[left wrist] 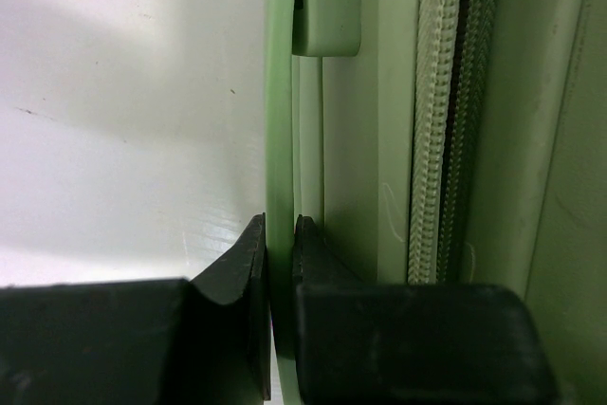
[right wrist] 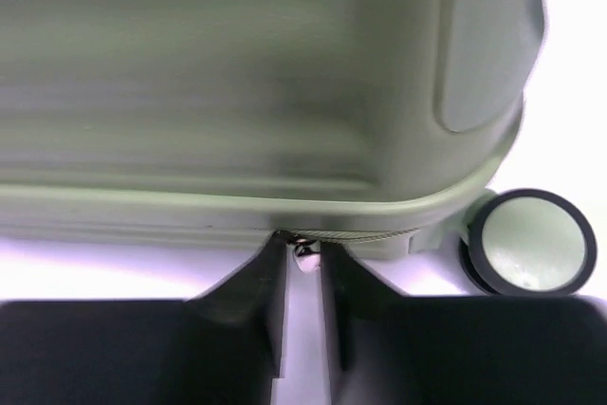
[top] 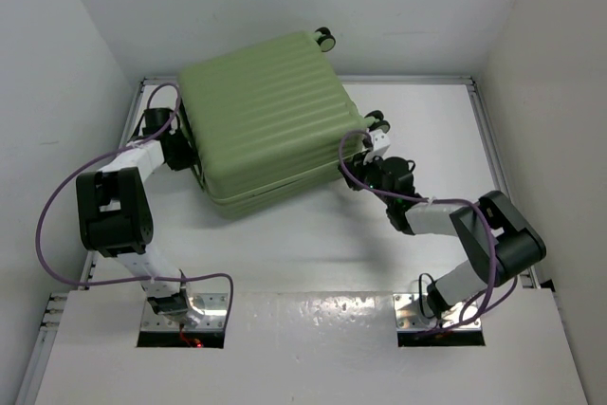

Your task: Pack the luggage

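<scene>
The left gripper has its fingers pressed almost together on a thin green handle strip on the side of the luggage. The right gripper is closed to a slit on what looks like a small metal zipper pull at the seam near a wheel. The luggage lies shut and skewed at the back of the table, so zipping seems in hand: next, the right arm should draw the pull along the zipper track while the left steadies the shell.

luggage on table, far centre | left jaws on its left edge | right jaws at right edge, near wheel
</scene>
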You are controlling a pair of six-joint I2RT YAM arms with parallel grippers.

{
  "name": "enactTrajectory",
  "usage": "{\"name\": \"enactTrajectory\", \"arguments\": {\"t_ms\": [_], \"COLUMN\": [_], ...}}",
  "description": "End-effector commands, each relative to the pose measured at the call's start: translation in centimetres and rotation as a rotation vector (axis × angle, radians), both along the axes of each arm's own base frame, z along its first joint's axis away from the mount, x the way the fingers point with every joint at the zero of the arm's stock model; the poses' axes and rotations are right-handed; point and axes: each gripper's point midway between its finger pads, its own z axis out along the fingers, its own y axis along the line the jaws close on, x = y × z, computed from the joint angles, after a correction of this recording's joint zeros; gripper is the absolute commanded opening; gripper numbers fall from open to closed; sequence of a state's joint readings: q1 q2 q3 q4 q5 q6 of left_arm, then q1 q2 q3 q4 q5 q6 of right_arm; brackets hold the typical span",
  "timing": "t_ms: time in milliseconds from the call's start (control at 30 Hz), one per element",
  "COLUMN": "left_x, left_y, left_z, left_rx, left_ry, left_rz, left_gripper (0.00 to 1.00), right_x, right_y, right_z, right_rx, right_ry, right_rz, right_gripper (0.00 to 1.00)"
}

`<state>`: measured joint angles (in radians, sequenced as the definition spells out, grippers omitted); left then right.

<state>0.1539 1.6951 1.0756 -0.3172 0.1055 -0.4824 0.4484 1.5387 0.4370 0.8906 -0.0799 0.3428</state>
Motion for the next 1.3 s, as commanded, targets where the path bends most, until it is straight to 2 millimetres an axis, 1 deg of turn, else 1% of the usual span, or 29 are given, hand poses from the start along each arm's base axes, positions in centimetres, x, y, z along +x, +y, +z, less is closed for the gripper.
{"name": "enactTrajectory", "arguments": {"t_ms": [0,100,233,333,367,433,467,533,567,600,633,667,700,733,767,800,833,900,933,967,1000,1033,1067,1100,1133,1167,1200,1233,1267], "left_x": [-5.0,-5.0,-5.0,-5.1,-5.0,-5.2,-5.9,-6.4,-5.7,-5.6,-5.1,-3.0,-1.8,-1.0,1.4,2.4,4.2,6.4,7.7,8.2,8.7,9.1,9.3,9.9,10.2,10.8,10.8,11.2,11.1], "left_y": [-3.3,-3.6,-3.4,-3.2,-2.9,-2.2,-1.0,0.5,2.1,2.7,3.6,5.0,5.4,5.9,6.8,7.1,7.7,7.3,7.1,6.5,6.3,6.0,6.0,6.3,6.4,6.8,7.1,6.8,6.8], "left_z": [-5.4,-5.4,-5.4,-5.4,-5.1,-5.2,-5.6,-6.0,-5.7,-6.3,-6.4,-5.2,-5.0,-5.8,-4.4,-4.5,-4.6,-4.5,-4.6,-4.7,-4.7,-4.9,-5.0,-5.3,-5.5,-5.2,-5.7,-5.4,-5.9], "left_rx": [-0.07,-0.064,-0.056,-0.061,-0.055,-0.059,-0.048,-0.031,-0.007,-0.008,0.003,0.018,0.028,0.046,0.076,0.084,0.095,0.067,0.07,0.068,0.059,0.065,0.063,0.078,0.084,0.103,0.122,0.132,0.134], "left_ry": [0.234,0.234,0.235,0.233,0.223,0.232,0.255,0.276,0.271,0.297,0.301,0.254,0.239,0.252,0.204,0.201,0.19,0.149,0.141,0.141,0.135,0.137,0.142,0.135,0.135,0.123,0.132,0.123,0.132], "left_rz": [-0.06,-0.077,-0.073,-0.076,-0.076,-0.056,-0.029,0.006,0.019,0.022,0.032,0.042,0.032,0.03,0.004,-0.007,-0.02,-0.073,-0.103,-0.129,-0.147,-0.166,-0.166,-0.186,-0.195,-0.197,-0.202,-0.22,-0.229], "left_gripper": [0.0,0.0,0.0,0.0,0.0,0.0,0.0,0.0,0.0,0.0,0.0,0.0,0.0,0.0,0.0,0.0,0.0,0.0,0.0,0.0,0.0,0.0,0.0,0.0,0.0,0.0,0.0,0.0,0.0], "right_x": [0.8,1.2,1.5,1.7,2.0,2.3,2.6,3.1,3.1,3.4,4.1,4.2,5.0,5.7,6.1,6.9,8.2,9.6,11.5,12.1,12.4,13.7,15.3,15.5,17.9,18.6,19.0,21.5,22.2], "right_y": [2.0,2.2,1.3,-0.4,-2.1,-4.3,-6.1,-8.6,-9.2,-10.8,-12.2,-12.5,-13.4,-13.5,-13.8,-14.3,-15.2,-15.8,-17.4,-17.7,-17.7,-17.8,-18.9,-18.6,-19.5,-19.7,-19.4,-20.0,-20.0], "right_z": [4.4,4.6,3.2,1.3,0.0,-1.4,-2.0,-2.4,-2.7,-3.0,-2.6,-2.9,-2.6,-2.2,-2.5,-2.2,-1.9,-2.0,-1.3,-1.2,-3.2,-2.3,-1.1,-3.3,-1.0,-1.0,-3.6,-1.1,-1.1], "right_rx": [0.063,0.054,0.005,-0.051,-0.065,-0.069,-0.062,-0.044,-0.024,-0.014,0.003,0.055,0.083,0.099,0.109,0.121,0.158,0.188,0.223,0.236,0.252,0.273,0.289,0.303,0.321,0.345,0.35,0.365,0.385], "right_ry": [-0.157,-0.177,-0.156,-0.105,-0.046,0.021,0.059,0.092,0.121,0.141,0.138,0.172,0.177,0.173,0.184,0.183,0.191,0.212,0.213,0.218,0.274,0.256,0.222,0.276,0.215,0.217,0.271,0.203,0.205], "right_rz": [0.095,0.104,0.081,0.023,-0.032,-0.12,-0.177,-0.269,-0.297,-0.341,-0.383,-0.405,-0.422,-0.43,-0.44,-0.456,-0.485,-0.484,-0.515,-0.519,-0.516,-0.502,-0.509,-0.493,-0.488,-0.486,-0.473,-0.459,-0.452], "right_gripper": [0.12,0.0,0.0,0.0,0.0,0.0,0.0,0.0,0.0,0.0,0.0,0.0,0.0,0.0,0.0,0.0,0.0,0.0,0.0,0.0,0.0,0.0,0.0,0.0,0.0,0.0,0.0,0.0,0.0]}}
